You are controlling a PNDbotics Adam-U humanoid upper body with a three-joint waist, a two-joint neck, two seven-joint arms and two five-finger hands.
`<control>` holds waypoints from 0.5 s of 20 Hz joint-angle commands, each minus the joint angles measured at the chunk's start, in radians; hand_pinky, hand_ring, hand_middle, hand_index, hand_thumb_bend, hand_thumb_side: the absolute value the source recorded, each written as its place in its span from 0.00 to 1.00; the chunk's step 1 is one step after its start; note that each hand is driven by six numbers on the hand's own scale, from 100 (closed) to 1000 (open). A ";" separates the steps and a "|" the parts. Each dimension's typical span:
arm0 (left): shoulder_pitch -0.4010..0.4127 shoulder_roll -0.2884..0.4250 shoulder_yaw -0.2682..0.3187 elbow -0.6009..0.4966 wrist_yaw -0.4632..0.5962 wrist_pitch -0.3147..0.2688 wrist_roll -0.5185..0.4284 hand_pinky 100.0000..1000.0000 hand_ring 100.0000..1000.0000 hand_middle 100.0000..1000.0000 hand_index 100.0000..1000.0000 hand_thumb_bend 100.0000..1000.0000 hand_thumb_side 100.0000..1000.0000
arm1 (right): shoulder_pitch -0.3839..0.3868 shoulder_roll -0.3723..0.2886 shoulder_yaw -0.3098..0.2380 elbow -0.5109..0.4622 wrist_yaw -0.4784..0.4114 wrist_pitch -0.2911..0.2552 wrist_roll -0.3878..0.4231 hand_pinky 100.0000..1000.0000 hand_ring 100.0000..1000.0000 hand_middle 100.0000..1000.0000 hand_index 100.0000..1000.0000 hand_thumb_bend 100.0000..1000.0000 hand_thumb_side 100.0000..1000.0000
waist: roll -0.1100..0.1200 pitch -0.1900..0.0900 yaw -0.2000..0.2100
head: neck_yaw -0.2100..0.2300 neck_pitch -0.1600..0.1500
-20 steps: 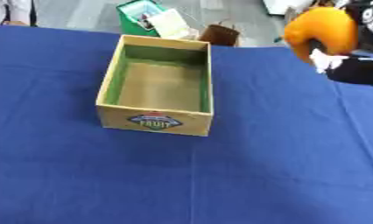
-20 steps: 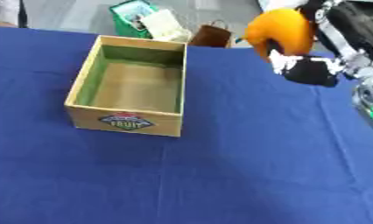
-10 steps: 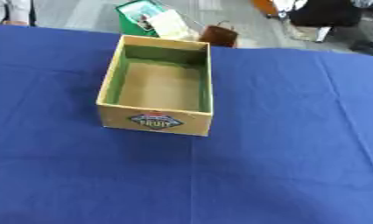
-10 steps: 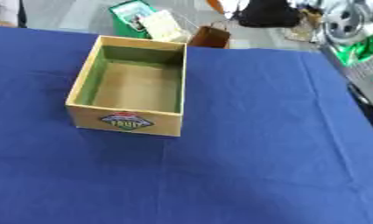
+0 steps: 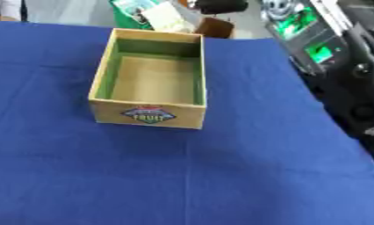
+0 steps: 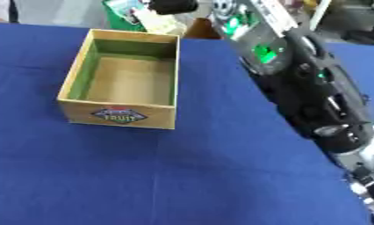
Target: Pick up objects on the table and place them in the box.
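Spreading from the near edge to the far edge, the blue cloth (image 5: 190, 176) covers the table, and its whole near half carries nothing that can be made out. Past that bare stretch, left of centre, the box (image 5: 149, 115) stands upright and open at the top. Its near wall is tan with a dark fruit label (image 5: 149, 114) in the middle; the side walls are green on the inside and the floor is plain brown. No object shows inside it, and no loose object shows on the cloth around it.

On the right, the robot's right arm (image 6: 313, 101) slants across the view from the upper middle down to the lower right corner. It is black with silver parts and green lit panels (image 6: 265, 52), and it hides the cloth and table edge behind it. It passes near the box's far right corner without touching it. The arm's upper end reaches a dark blurred shape (image 6: 173, 5) at the top edge, which may be the right hand; whether its fingers are spread or curled cannot be told. The left hand shows in neither view.

Beyond the far edge of the table, just behind the box, sit a green container (image 5: 132, 8) with pale paper in it and a small brown bag (image 5: 214, 27).
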State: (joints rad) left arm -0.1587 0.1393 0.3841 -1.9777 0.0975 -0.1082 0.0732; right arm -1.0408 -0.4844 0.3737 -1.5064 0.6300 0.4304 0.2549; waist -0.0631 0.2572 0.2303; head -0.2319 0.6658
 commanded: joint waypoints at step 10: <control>-0.023 0.000 -0.010 -0.022 0.016 0.000 -0.013 0.38 0.28 0.41 0.49 0.00 0.77 | -0.040 0.176 -0.019 0.366 0.100 -0.175 0.006 0.76 0.81 0.53 0.67 0.00 0.29 | 0.002 -0.009 0.039 | -0.031 -0.022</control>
State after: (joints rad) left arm -0.1697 0.1310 0.3751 -1.9777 0.1094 -0.1082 0.0630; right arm -1.0528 -0.3026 0.3695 -1.1520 0.7206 0.2768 0.2554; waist -0.0678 0.2645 0.2681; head -0.2587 0.6564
